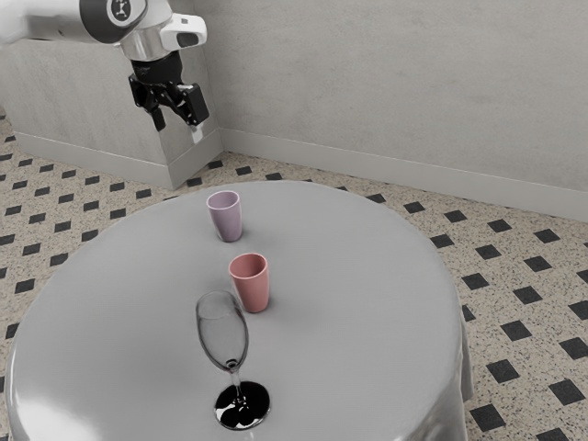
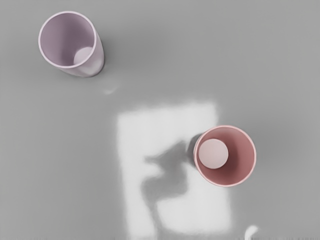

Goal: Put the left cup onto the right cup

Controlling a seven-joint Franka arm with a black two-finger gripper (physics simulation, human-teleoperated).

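Two cups stand upright on the round grey table. The purple cup is farther back; the pink cup stands nearer the front, a short gap away from it. My gripper hangs high above the table's back edge, up and toward the exterior view's left of the purple cup. It is open and holds nothing. Looking down from the wrist, both cups show their hollow insides: the purple cup and the pink cup, well apart. My hand's shadow falls on the table beside the pink cup.
A clear wine glass on a dark foot stands just in front of the pink cup, its bowl leaning left in the exterior view. A grey wall pillar is behind my hand. The checkered floor surrounds the table.
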